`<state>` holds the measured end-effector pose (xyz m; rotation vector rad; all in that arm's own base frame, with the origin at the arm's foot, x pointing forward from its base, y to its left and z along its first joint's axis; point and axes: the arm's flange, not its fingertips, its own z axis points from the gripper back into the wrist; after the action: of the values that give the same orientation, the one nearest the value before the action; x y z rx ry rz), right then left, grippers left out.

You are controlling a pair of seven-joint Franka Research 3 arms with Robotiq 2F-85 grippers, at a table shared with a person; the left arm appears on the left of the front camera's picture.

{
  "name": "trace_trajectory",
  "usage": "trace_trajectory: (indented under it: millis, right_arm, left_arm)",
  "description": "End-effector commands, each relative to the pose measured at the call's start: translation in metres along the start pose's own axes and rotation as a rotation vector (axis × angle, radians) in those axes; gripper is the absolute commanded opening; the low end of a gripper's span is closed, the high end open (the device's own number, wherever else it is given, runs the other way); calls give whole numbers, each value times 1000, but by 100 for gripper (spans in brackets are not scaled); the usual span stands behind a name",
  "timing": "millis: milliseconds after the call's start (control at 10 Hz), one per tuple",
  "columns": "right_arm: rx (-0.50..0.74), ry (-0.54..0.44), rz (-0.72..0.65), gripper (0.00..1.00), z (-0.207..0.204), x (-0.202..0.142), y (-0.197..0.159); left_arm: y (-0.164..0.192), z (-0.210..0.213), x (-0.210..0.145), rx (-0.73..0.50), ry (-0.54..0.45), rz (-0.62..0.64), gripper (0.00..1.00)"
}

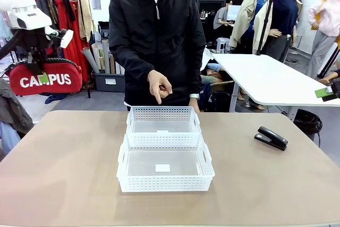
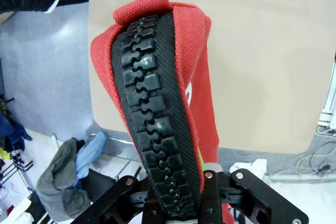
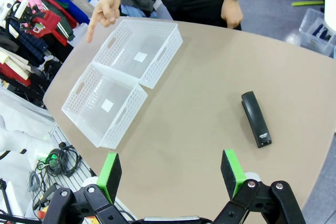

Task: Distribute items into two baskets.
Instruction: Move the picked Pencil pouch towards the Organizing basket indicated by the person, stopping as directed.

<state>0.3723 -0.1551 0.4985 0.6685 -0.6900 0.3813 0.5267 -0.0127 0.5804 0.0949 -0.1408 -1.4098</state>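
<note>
Front view: left pincer [image 1: 43, 77] holds red pouch [image 1: 71, 82] aloft; stapler [image 1: 271, 137] on table [image 1: 64, 174]

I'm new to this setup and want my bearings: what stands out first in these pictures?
The red CAMPUS pouch stands out first, clamped in the left gripper and held high at the far left. At centre, a person's hand points down at the far basket, with the near basket right against it; a black stapler lies to their right.

Tan table [image 1: 64, 174]; clothes rack [image 1: 79, 19] behind; white table [image 1: 265, 81].
</note>
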Motion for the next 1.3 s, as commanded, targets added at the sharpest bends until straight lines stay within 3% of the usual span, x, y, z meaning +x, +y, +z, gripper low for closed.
trace_trajectory:
  millis: [0,400,1200]
  right_arm:
    - [10,-16,11,100,0,1,0]
    - [10,-16,11,100,0,1,0]
    - [10,-16,11,100,0,1,0]
  left_arm:
    - [0,0,0,0,0,0,0]
    - [-31,2,2,-17,-71,31,0]
    - [-126,5,47,55,-90,-85,0]
